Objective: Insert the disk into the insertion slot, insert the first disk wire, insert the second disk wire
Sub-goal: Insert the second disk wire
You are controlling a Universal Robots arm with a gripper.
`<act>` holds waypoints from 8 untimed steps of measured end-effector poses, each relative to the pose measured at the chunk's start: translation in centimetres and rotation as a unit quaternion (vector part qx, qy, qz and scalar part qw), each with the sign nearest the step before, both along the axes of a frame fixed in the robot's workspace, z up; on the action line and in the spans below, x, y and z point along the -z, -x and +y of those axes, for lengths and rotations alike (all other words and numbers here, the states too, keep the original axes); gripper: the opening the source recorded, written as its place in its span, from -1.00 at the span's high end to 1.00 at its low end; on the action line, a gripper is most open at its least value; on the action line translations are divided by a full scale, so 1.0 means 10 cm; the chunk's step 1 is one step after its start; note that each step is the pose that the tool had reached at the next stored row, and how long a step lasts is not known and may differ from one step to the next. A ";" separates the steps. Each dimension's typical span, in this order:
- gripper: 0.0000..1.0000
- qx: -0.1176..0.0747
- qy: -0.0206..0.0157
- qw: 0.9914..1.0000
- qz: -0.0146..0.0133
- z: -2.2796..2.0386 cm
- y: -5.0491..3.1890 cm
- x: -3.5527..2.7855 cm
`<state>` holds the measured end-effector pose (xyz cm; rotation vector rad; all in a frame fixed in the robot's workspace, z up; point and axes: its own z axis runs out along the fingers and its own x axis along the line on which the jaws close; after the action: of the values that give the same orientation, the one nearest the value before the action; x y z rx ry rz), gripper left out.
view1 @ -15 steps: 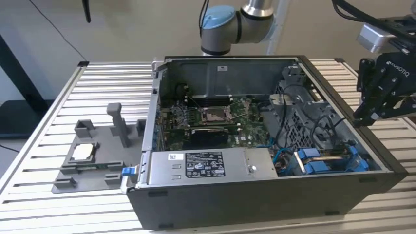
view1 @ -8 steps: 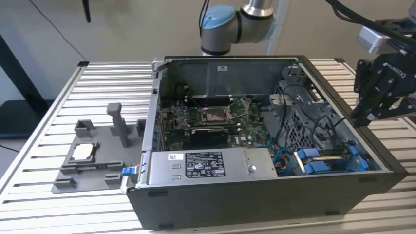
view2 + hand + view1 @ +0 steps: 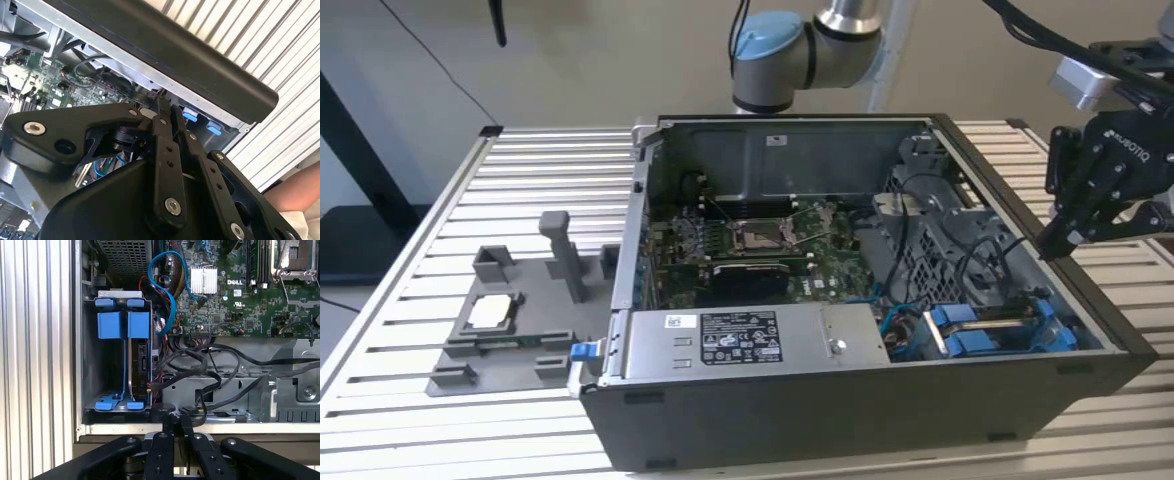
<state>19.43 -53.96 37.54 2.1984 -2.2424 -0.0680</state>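
The disk (image 3: pixel 140 365) stands on edge inside the insertion slot (image 3: pixel 106 360), a grey metal bay with blue plastic tabs at the case's corner (image 3: pixel 994 335). A bundle of black wires (image 3: pixel 200 365) runs up to the disk's exposed edge; I cannot tell whether any is plugged in. A blue wire (image 3: pixel 170 295) loops from the motherboard toward the bay. My gripper (image 3: pixel 1058 243) hangs over the case's wall at the exterior view's right, above and apart from the bay. Its fingers (image 3: pixel 162 440) are nearly shut in both wrist views (image 3: pixel 165 107), with a black wire between their tips.
The open computer case (image 3: pixel 854 410) lies on a slatted table (image 3: pixel 534 180). Inside are the motherboard (image 3: pixel 761 250) and a labelled grey power-supply box (image 3: pixel 720 340). A grey fixture (image 3: pixel 507 330) with a small silver chip (image 3: pixel 490 312) sits at the exterior view's left. A person's arm (image 3: pixel 300 192) is nearby.
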 end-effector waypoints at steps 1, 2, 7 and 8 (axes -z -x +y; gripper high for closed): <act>0.65 0.000 0.000 1.000 0.000 0.000 0.000 0.001; 0.65 0.000 0.000 1.000 0.001 -0.001 0.000 0.000; 0.67 0.000 0.000 1.000 0.001 -0.010 0.008 -0.025; 0.67 0.000 -0.001 1.000 0.001 -0.012 0.020 -0.037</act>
<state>19.23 -54.08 37.91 2.1982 -2.2421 -0.0712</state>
